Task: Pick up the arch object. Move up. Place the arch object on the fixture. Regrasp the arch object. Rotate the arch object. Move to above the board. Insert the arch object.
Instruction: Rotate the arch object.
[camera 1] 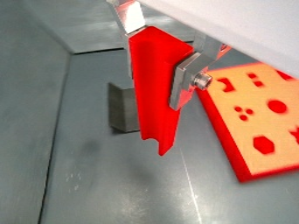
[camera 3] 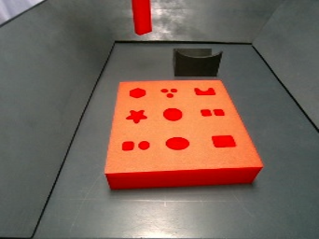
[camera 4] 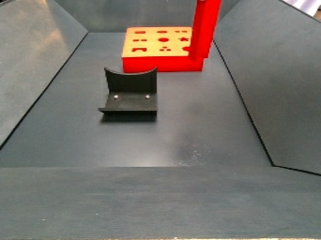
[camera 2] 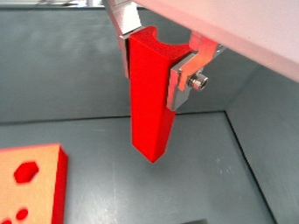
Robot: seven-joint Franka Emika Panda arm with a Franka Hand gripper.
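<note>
Hand [camera 1: 163, 63]: clamped on the arch object, silver plates pressed against its upper flanks in both wrist views; the body of the hand lies outside both side views.
Arch object [camera 2: 152, 96]: hangs vertically, long axis upright, lower end free and well above the floor; notched end up between the fingers [camera 2: 181, 79]. Gripping high leaves most of the bar's length clear below.
Position: in a side view the arch object [camera 3: 142, 14] is raised beyond the board's far edge, near the fixture; it touches nothing but the hand.
Fixture [camera 4: 129, 95]: dark bracket on the floor, concave notch facing up, unoccupied, apart from the board.
Board [camera 3: 177, 131]: flat on the floor, cutouts facing up, nothing in them.
Step in hand: judged as the lift or carry toward the fixture.
Reason for fixture stage: resting the bar there would permit a fresh grip suited to rotation and insertion.
Risk: a long overhang could swing or slip in the grip.
</note>
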